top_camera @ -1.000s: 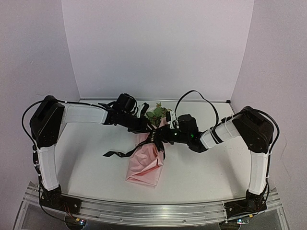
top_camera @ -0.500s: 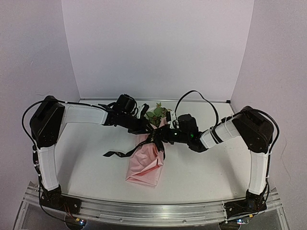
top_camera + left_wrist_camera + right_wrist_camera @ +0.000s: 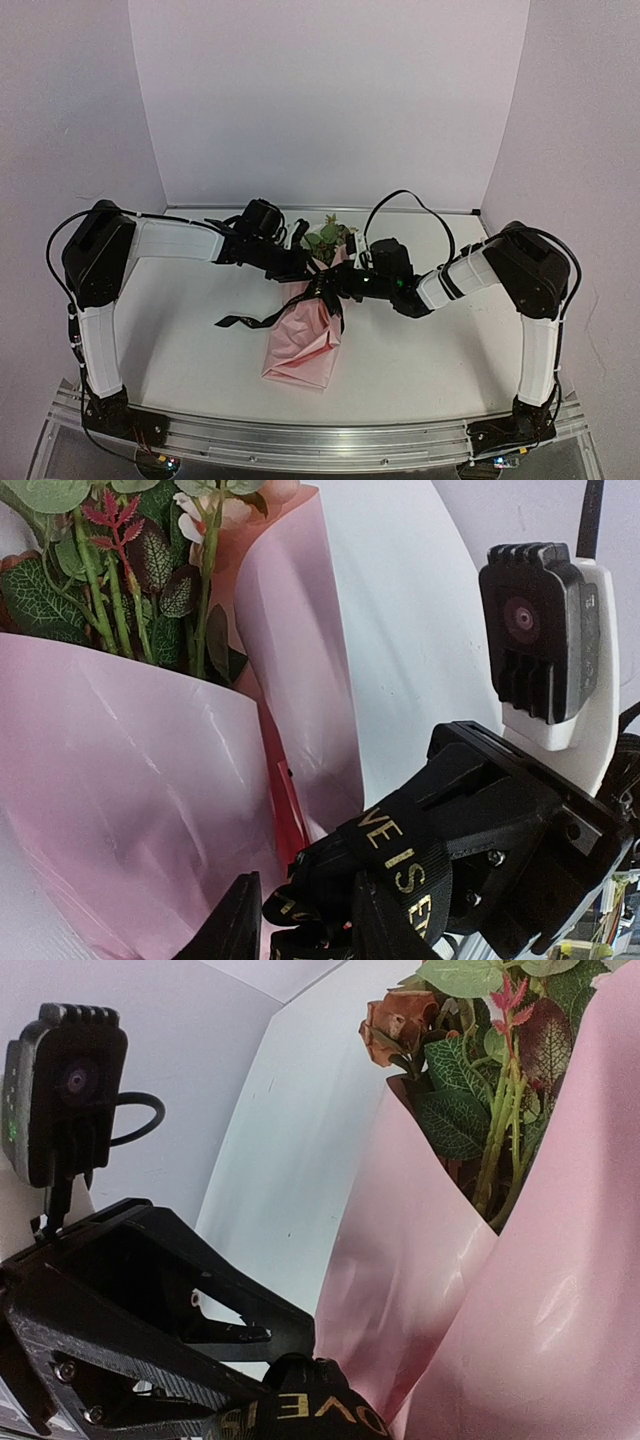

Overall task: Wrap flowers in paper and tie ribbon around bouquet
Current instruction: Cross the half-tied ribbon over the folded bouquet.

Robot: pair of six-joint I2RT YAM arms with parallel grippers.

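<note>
On a white table [image 3: 190,370] between lilac walls [image 3: 330,100], right pincer [image 3: 336,287] clamps the ribbon [image 3: 245,321] on the bouquet [image 3: 300,345]; left pincer [image 3: 303,268] seems narrowly agape.

Pink bouquet [image 3: 303,335], black ribbon [image 3: 245,320] round middle

The paper [image 3: 130,810] is a smooth pink sheet with a soft sheen and faint creases. The ribbon [image 3: 400,865] is black woven cloth, its lettering shiny gold. At the paper's 12 o'clock, the flowers [image 3: 120,570] have matt, veined leaves. The left gripper [image 3: 283,1355] is matt black plastic with metal screws. The rail [image 3: 320,438] at the table's [image 3: 200,360] 6 o'clock is brushed metal.
</note>
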